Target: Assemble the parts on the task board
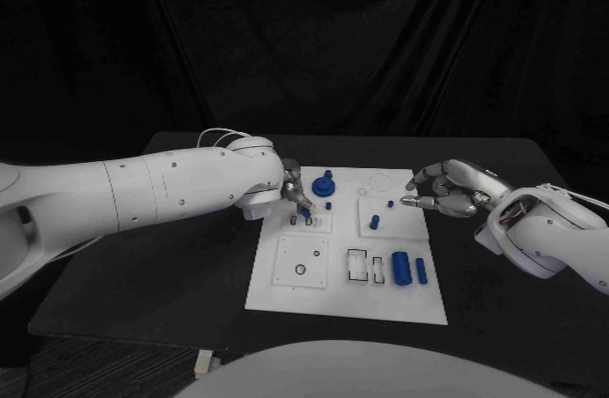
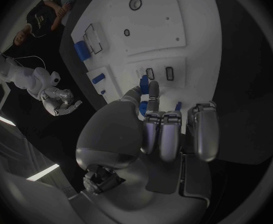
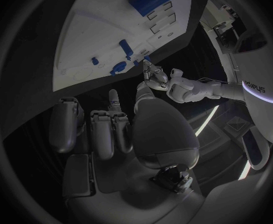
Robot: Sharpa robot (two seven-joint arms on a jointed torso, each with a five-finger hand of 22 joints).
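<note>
The white task board (image 1: 333, 288) lies in the middle of the black table. My left hand (image 1: 292, 194) hovers over the board's upper left part and pinches a small blue part (image 1: 306, 211) just above two small slots (image 2: 149, 73); the left wrist view shows the blue part (image 2: 143, 81) at its fingertips. Beside it on the board stands a round blue piece (image 1: 325, 185). My right hand (image 1: 444, 189) hangs at the board's upper right edge, fingers curled in, nothing in it.
Other blue parts on the board: a short peg (image 1: 376, 222), a thick cylinder (image 1: 401, 268) and a slim bar (image 1: 421, 271) at the lower right, next to two white frames (image 1: 358, 264). Black table (image 1: 190, 275) surrounds the board.
</note>
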